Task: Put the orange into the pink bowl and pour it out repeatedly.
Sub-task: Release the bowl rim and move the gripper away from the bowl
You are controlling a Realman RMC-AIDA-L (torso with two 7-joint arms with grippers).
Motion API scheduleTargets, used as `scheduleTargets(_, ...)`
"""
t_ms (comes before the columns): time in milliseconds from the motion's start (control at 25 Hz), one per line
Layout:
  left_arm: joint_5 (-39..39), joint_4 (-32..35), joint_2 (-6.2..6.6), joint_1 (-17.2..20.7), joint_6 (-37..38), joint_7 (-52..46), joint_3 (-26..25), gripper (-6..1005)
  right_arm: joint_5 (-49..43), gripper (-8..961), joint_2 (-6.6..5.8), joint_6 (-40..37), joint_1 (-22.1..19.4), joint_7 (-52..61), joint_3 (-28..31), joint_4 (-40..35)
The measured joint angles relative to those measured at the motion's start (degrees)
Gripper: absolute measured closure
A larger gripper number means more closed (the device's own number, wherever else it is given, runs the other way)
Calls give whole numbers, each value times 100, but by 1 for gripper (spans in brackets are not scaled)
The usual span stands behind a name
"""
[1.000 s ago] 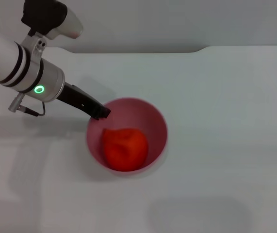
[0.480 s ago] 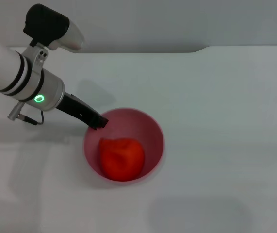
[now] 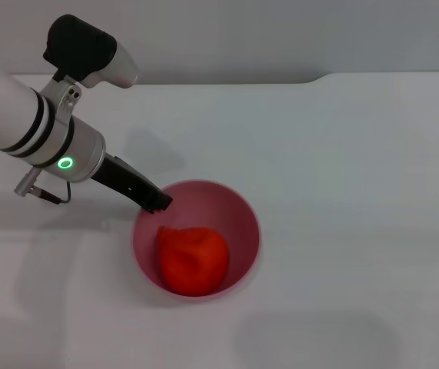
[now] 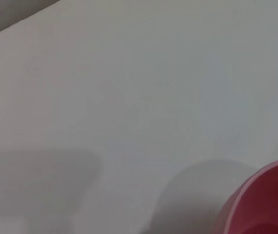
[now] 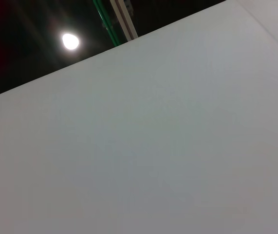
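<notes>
The white desk (image 3: 342, 192) filled most of the head view, its far edge running along a grey wall. From the robot's left, the left arm (image 3: 19, 123) reached in, a thick white limb with black bands and a green ring light near the wrist, and a black-and-white camera housing above it. It slanted down toward the middle of the desk.

The pink bowl (image 3: 242, 223) stood upright on the desk, near the centre and toward the robot's side, mouth open upward. In the left wrist view only a slice of the bowl's rim and inner wall showed at the corner of the picture.

The left gripper (image 3: 157, 203) met the bowl at its far-left rim, the dark fingers (image 3: 138, 189) ending right at the lip; whether they pinched the rim or merely touched it could not be told.

The orange (image 3: 192, 259) lay inside the bowl, resting against the lower part of its inner wall.

The right wrist view showed only bare desk and a dark background with a lamp; the right gripper itself was nowhere visible.
</notes>
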Motion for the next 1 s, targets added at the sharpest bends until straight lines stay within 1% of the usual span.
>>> scheduleTargets(560, 0, 6, 0, 0, 55, -5, 72, 955, 0, 299, -2, -7, -9, 9, 5, 18)
scheduleTargets(880, -1, 59, -7, 0, 50, -45, 237, 873, 0, 299, -7, -45, 14, 19, 54, 151)
scheduleTargets(1000, 0, 113, -9, 0, 47, -67, 219, 749, 0, 299, -9, -45, 15, 19, 55, 161)
